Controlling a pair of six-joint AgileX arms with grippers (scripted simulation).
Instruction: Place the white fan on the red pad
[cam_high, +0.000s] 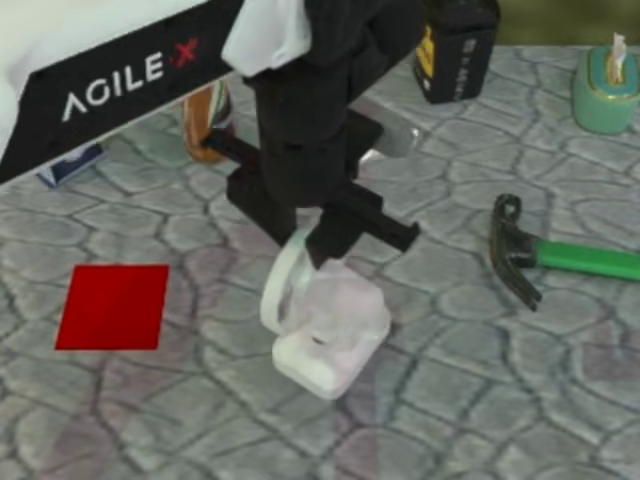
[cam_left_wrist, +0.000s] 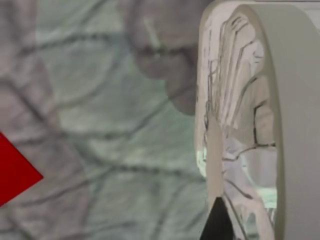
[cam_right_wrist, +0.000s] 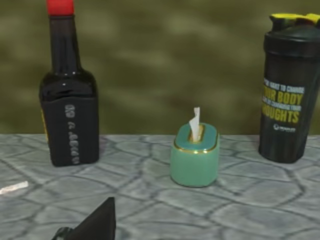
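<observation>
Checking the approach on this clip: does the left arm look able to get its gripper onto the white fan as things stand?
Probably yes: the left gripper already sits right over the white fan's ring guard, with nothing between them. Whether it grips yet is unclear.

The left arm (cam_high: 110, 85) is showing "AGILE X" in white lettering. The black shaker bottle (cam_right_wrist: 291, 85) is displaying yellow words, "BODY" and "THOUGHTS" among them.

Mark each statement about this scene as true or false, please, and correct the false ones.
1. The white fan stands on the red pad. False: it is on the table, to the pad's right.
2. The left gripper is at the fan's ring guard. True.
3. A hammer with a green handle lies right of the fan. True.
4. The tissue box is red. False: it is green.
</observation>
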